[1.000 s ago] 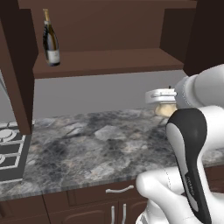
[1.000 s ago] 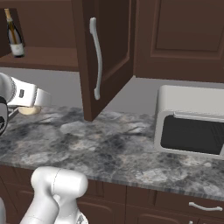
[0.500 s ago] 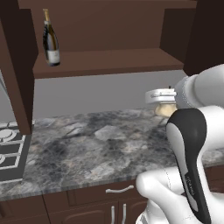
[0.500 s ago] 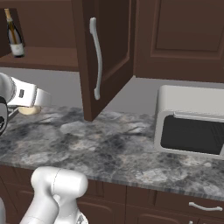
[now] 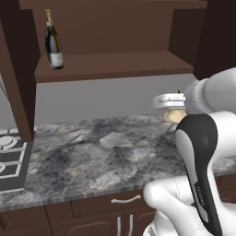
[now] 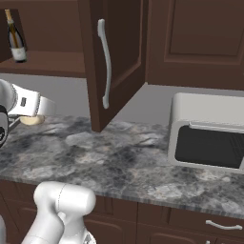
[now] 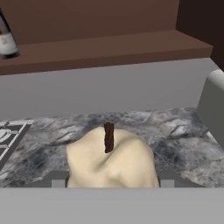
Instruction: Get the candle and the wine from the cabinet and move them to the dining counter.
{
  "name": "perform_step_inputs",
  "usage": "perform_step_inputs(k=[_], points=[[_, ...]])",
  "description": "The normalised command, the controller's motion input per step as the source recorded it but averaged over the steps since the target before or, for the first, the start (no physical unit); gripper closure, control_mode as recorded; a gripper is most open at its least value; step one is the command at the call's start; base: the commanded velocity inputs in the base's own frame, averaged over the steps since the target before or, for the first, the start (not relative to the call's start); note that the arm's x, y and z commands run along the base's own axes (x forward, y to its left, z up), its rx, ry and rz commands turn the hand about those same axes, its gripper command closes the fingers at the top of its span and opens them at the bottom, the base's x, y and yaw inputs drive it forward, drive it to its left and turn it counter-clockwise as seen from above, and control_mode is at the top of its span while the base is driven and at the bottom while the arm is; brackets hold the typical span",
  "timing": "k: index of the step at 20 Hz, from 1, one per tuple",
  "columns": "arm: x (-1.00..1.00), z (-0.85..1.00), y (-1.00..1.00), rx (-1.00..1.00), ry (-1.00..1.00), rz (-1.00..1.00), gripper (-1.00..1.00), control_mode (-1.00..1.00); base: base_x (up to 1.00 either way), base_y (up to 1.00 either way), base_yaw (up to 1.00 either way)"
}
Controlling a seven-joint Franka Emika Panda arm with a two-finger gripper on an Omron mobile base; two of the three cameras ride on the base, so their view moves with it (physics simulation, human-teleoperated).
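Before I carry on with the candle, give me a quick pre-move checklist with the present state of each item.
1. Candle between the gripper fingers: ok, it sits right at the hand in the hand view.
2. Firm grip on the candle: cannot tell, finger contact is hidden.
3. Candle out of the cabinet: ok, it is at counter level below the shelf.
4. Wine collected: not ok, it stands upright on the cabinet shelf.
5. Cabinet door open: ok.
6. Dining counter in sight: not ok; ahead are the stove counter and a toaster oven.
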Motion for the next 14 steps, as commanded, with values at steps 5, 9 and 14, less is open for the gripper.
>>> perform_step_inputs(k=[5, 9, 14], points=[[0.00, 0.00, 0.00, 0.00, 0.00, 0.00, 1.00, 1.00, -0.83, 0.12, 0.00], [0.00, 0.00, 0.00, 0.00, 0.00, 0.00, 1.00, 1.00, -1.00, 0.24, 0.00], [0.00, 0.00, 0.00, 0.00, 0.00, 0.00, 1.00, 1.00, -0.83, 0.11, 0.63]])
